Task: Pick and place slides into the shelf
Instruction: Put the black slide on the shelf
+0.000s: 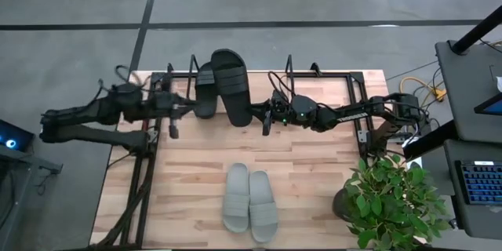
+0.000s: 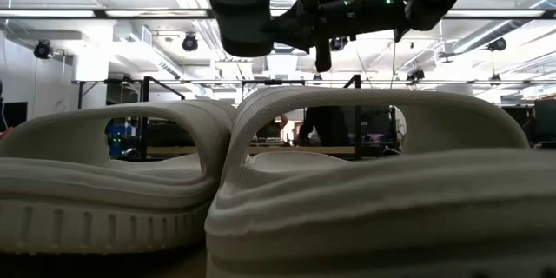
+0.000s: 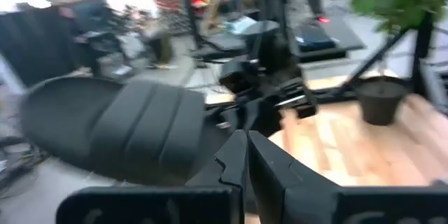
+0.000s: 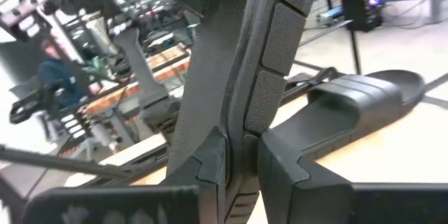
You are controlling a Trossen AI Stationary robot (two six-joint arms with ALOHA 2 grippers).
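My right gripper [image 1: 259,116] holds one black slide [image 1: 230,85] in the air over the shelf [image 1: 357,102], a black wire rack on the table's far half. The second black slide [image 1: 205,90] lies sole down on the shelf's wooden board, just left of the held one; it also shows in the right wrist view [image 4: 364,105]. The grey pair [image 1: 249,200] lies side by side near the front edge and fills the low view [image 2: 347,182]. My left gripper [image 1: 179,112] is shut on nothing, level, left of the black slides. My right gripper pinches the black slide's sole [image 4: 241,105] between its two fingers, at the slide's near end [image 1: 241,118]. The fingers come level from the table's right. The slide is lifted clear [image 2: 241,17] and reaches from the fingers toward the far edge.
A potted plant [image 1: 388,200] stands at the table's front right corner. The shelf's upright wire loops [image 1: 289,67] rise along the far side. Bare wood lies between the shelf and the grey pair.
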